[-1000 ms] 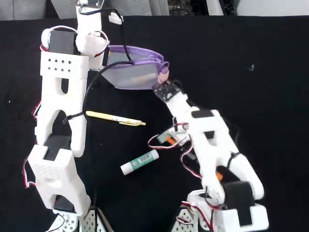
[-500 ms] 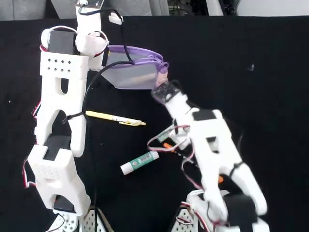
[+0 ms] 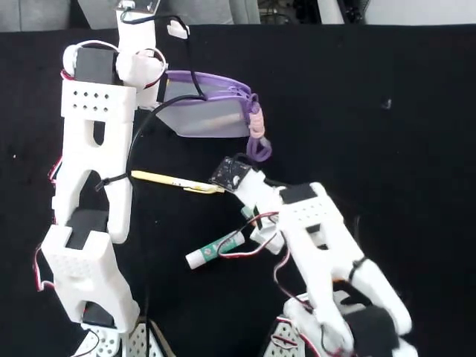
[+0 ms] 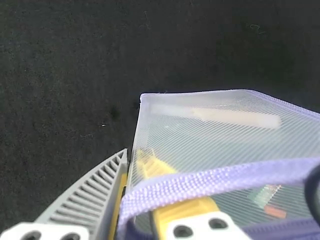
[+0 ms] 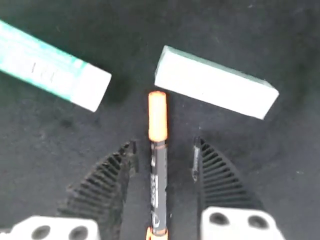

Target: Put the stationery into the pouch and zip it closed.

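A clear pouch [image 3: 204, 115] with a purple zip edge hangs at the back of the table, and its purple pull loop [image 3: 257, 141] dangles free. My left gripper [image 4: 132, 160] is shut on the pouch [image 4: 210, 135] at its corner. A pale stick lies inside it. My right gripper [image 5: 162, 155] is open, low over the table. A black marker [image 5: 157, 165] with an orange cap lies between its fingers. A white eraser [image 5: 215, 89] and a glue stick [image 5: 50, 72] lie just beyond. A yellow pen [image 3: 175, 181] rests on the cloth.
The table is covered in black cloth [image 3: 387, 149], with free room on the right half. The glue stick [image 3: 212, 251] lies beside the right arm [image 3: 305, 223]. The left arm's tall white links [image 3: 93, 163] stand along the left side, with a black cable looping past the pouch.
My right arm has left the pouch's zip end and swung toward the front and slightly left, over the marker. The purple pull loop now hangs loose. The left arm has stayed still.
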